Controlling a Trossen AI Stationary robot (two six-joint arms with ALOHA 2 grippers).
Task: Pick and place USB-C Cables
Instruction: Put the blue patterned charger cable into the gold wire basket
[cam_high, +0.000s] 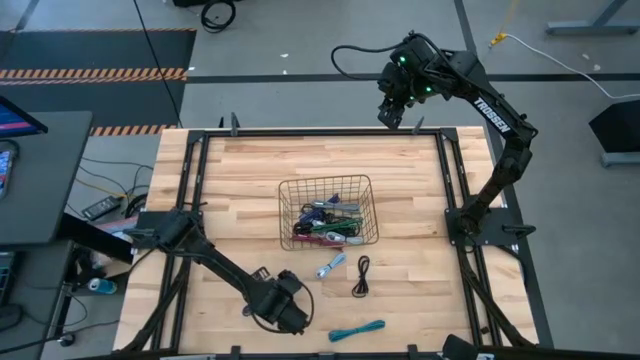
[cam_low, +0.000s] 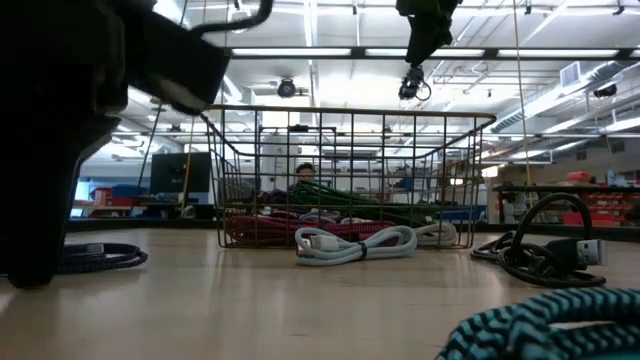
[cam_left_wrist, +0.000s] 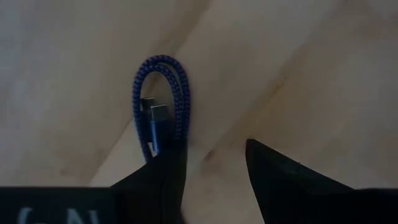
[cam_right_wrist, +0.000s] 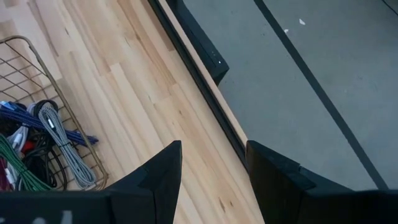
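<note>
Wire mesh basket (cam_high: 328, 212) sits near table centre on the wooden table (cam_high: 240, 180), loaded with a tangle of USB-C cables (cam_high: 325, 228): green, maroon, blue and grey strands visible through the mesh.

Loose cables on the board, outside the basket:
- grey-silver cable (cam_high: 331, 265) at about 6 o'clock, just outside the near wall.
- black cable (cam_high: 362, 275) at about 5 o'clock, beside the grey one, not touching it.
- teal cable (cam_high: 357, 330) further out at 6 o'clock, near the table's front edge.
- blue braided cable (cam_left_wrist: 160, 106) at about 7 o'clock, lying flat on the wood as a folded loop with its plug tucked inside.

Left gripper (cam_high: 290, 312) is low over the table at 7 o'clock from the basket. Its fingers (cam_left_wrist: 283, 180) stand parted with bare wood between them, nothing held; one finger overlaps the end of the blue loop, contact uncertain.

Right gripper (cam_high: 392, 112) hangs high above the table's far edge, at 1 o'clock from the basket. Fingers (cam_right_wrist: 158, 171) apart, empty.
</note>
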